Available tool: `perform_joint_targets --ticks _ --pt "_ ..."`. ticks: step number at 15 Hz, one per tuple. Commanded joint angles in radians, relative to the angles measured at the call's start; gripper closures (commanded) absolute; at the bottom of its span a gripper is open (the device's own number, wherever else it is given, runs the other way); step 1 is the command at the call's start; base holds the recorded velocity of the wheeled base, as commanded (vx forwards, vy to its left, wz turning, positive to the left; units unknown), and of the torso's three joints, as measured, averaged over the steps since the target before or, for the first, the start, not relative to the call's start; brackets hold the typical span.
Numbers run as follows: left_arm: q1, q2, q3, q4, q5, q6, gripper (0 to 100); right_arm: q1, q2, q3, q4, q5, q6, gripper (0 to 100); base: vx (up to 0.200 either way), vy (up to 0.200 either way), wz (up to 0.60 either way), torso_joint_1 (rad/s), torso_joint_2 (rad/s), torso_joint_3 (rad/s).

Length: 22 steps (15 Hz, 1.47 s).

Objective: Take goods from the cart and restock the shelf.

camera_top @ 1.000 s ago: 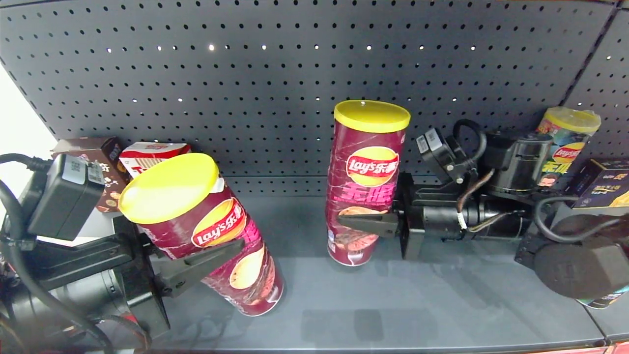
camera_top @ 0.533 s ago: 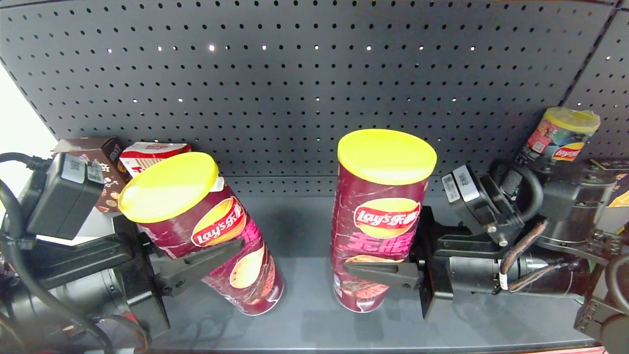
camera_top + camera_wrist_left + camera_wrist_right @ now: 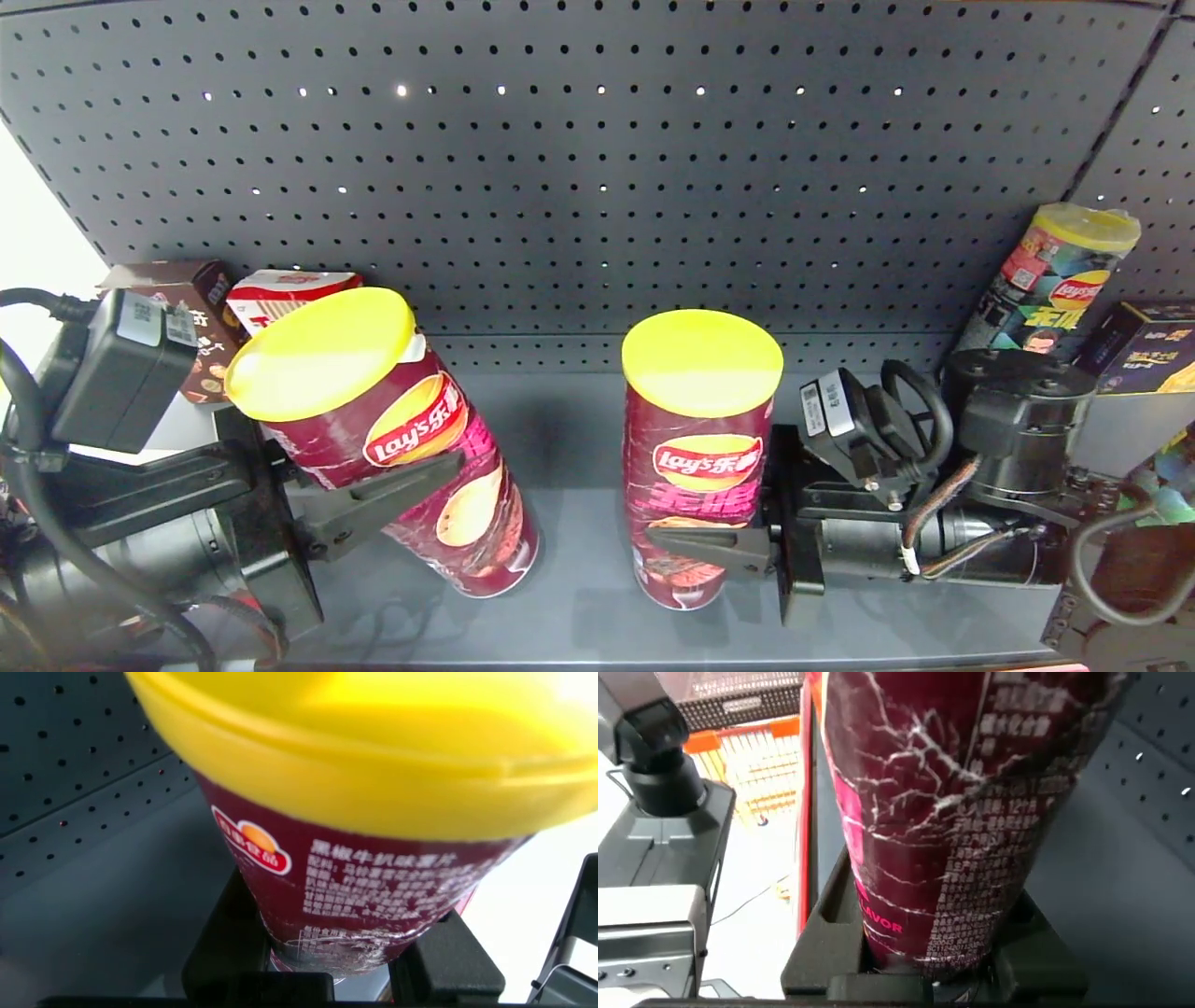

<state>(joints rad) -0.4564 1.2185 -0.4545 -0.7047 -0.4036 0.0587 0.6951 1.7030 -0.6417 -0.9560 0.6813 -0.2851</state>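
Head view: left gripper [image 3: 387,471] clamps tilted maroon can [image 3: 420,467], yellow lid [image 3: 322,350]; right gripper [image 3: 700,527] clamps upright maroon can [image 3: 695,462] near shelf [image 3: 579,467] front.

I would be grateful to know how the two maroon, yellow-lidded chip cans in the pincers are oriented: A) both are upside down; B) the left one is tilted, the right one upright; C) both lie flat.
B: the left pincer grips its maroon cylindrical chip can leaning sideways, while the matching can in the right pincer stands upright, yellow lid on top.
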Motion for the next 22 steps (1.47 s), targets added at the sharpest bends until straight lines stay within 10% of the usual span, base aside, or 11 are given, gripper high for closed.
perform_joint_targets --ticks 1,12,13,22 --pt "0.001 0.001 0.002 -0.001 0.000 0.000 100 -0.002 0.046 -0.006 -0.007 0.000 0.000 100 0.000 0.000 0.00 0.000 0.00 0.000" --pt "0.001 0.004 0.003 -0.001 0.000 0.000 100 0.003 0.072 0.008 -0.010 -0.002 -0.002 100 0.000 0.000 0.00 0.000 0.00 0.000" --pt "0.001 0.004 0.005 -0.001 0.000 0.000 100 0.003 0.078 0.008 -0.010 -0.002 -0.005 0 0.000 0.000 0.00 0.000 0.00 0.000" --pt "0.001 0.004 0.005 -0.001 0.000 0.000 100 -0.006 0.049 0.025 -0.023 -0.002 -0.016 0 0.000 0.000 0.00 0.000 0.00 0.000"
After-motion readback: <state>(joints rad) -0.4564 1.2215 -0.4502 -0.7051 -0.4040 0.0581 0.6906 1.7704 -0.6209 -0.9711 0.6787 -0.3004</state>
